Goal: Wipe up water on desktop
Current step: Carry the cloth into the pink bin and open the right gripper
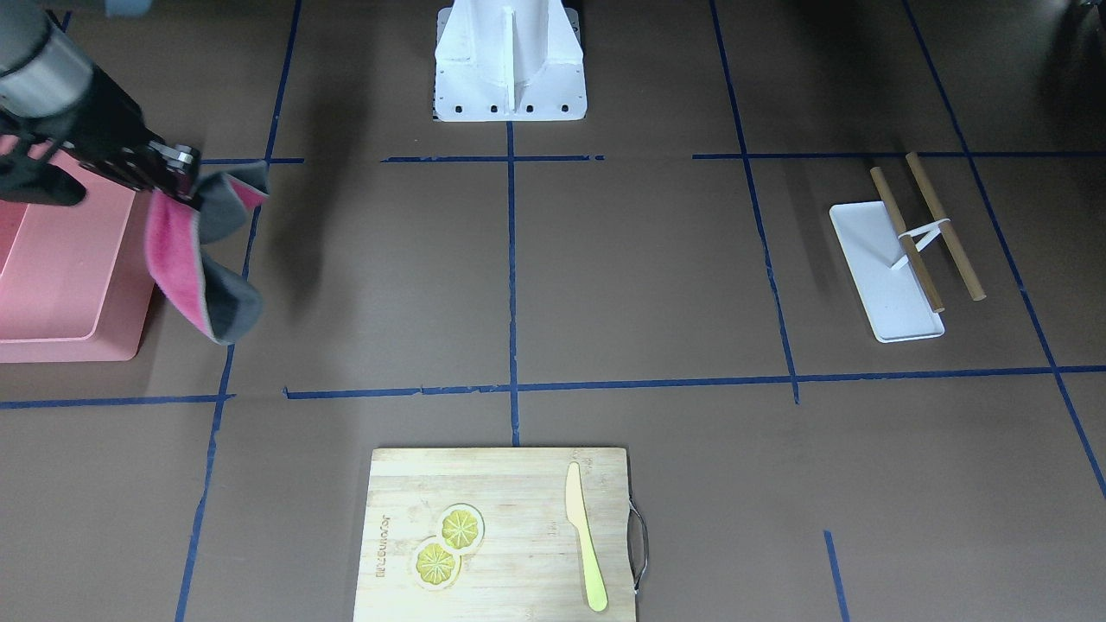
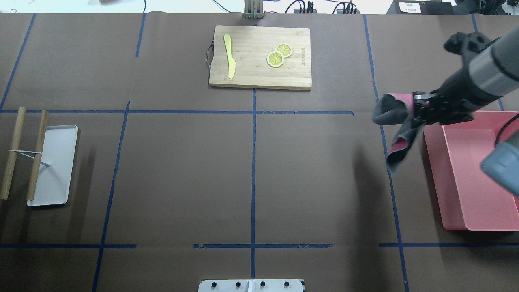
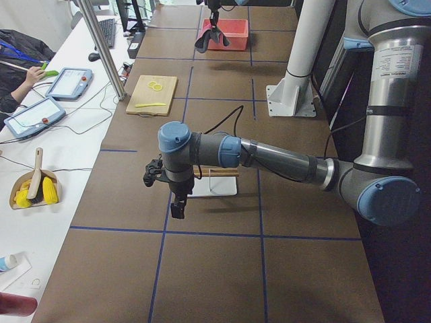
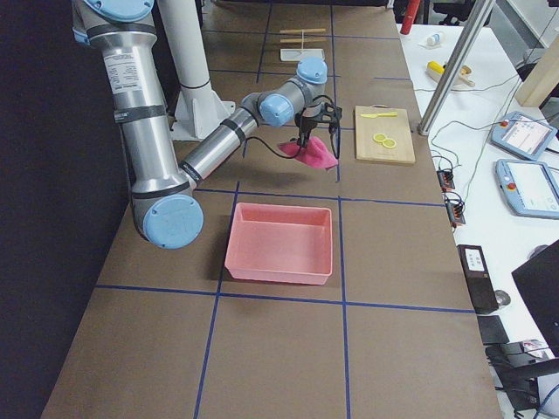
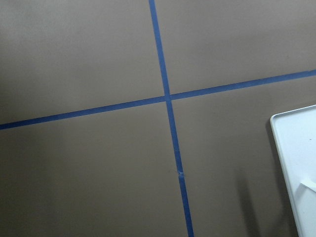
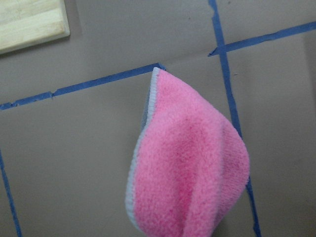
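Right claw (image 2: 418,107): I'm seeing it pinching a pink-and-grey cloth (image 6: 187,168), holding it in the air just beside the pink bin (image 2: 470,182).
Cloth: it's hanging folded, clear of the surface, over a blue tape line (image 6: 232,113).
Tabletop (image 2: 316,170): dark brown and taped into a grid, it's lying under both arms.
Left claw (image 3: 176,202): it's hovering near the white tray (image 5: 298,163); I cannot tell whether it's spread or closed.

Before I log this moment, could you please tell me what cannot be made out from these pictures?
Water on the desktop: no view shows a wet patch, so I cannot tell where it lies.
Left gripper: seen only small in the exterior left view; open or shut unclear.
Right gripper: the pink-and-grey cloth covers its fingers' tips.
Pink bin: cut by the front-facing view's left edge.
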Robot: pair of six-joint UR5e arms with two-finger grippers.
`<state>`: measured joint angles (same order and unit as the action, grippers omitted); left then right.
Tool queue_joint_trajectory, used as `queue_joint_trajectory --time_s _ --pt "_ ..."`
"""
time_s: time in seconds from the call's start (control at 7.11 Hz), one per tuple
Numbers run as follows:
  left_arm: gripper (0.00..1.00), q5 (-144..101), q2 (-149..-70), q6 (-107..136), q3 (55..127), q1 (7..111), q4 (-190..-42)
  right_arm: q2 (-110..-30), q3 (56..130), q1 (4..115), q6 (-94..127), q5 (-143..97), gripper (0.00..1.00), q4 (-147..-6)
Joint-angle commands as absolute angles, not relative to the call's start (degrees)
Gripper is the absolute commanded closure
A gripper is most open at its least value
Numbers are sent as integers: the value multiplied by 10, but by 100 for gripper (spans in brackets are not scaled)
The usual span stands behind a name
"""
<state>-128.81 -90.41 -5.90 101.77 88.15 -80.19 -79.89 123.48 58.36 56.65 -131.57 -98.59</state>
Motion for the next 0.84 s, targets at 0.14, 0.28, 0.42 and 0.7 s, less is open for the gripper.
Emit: queue_joint_trajectory --time_s 0.14,0.28,0.42,0.7 --pt "0 -1332 -910 -61 943 881 -810 -959 1289 719 282 -1317 99 -1027" --pt "0 -1334 -910 -56 928 881 -834 -1007 1287 755 192 -1322 99 -1028" --pt "0 -1334 -910 -55 927 881 -837 -1028 1277 758 153 -1322 98 -1027" --pt "0 -1334 -910 -55 927 881 -837 -1041 1257 757 153 -1322 89 -1022"
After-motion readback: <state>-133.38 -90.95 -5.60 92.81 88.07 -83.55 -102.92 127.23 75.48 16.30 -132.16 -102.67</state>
